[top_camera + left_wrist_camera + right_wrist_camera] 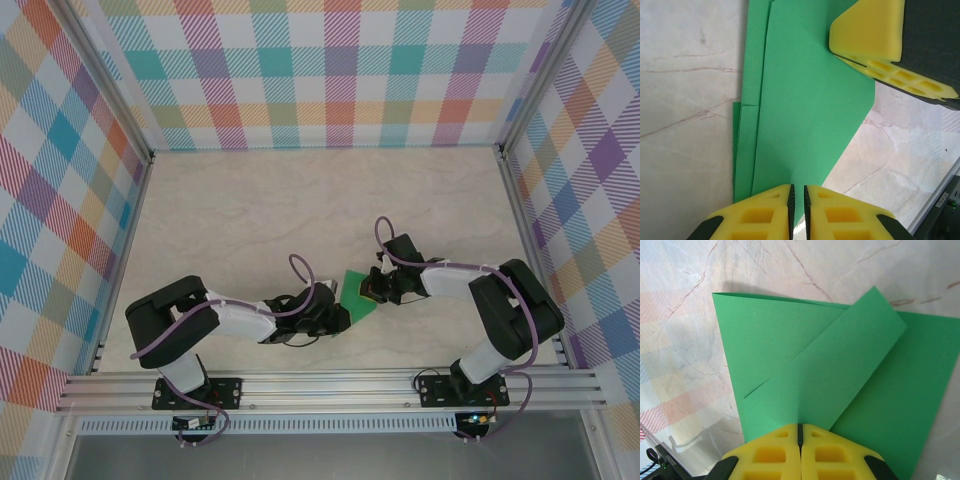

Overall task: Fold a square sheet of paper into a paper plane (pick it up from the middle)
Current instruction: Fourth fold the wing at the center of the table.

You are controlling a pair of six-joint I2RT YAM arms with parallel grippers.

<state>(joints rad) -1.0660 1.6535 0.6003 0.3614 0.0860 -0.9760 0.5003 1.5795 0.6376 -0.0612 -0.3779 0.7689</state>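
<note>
green paper (355, 298), a square sheet partly folded into overlapping layers, lies flat on a pale marble table (250, 220). the table's metal front rail (330, 385) runs near the paper on its near side, and a checked back wall (330, 70) stands well beyond the paper. 2 robot arms meet at the paper. left gripper (337, 308) sits at the paper's left corner. seen from its wrist, its 2 yellow fingers (760, 217) are pressed almost together, with a narrow point of the paper showing in the open gap between them. right gripper (374, 290) sits at the paper's right edge. seen from its wrist, its 2 yellow fingers (772, 455) are clamped tight on the end of a long folded flap (840, 370), which lies slantwise across the paper's lower layer.
</note>
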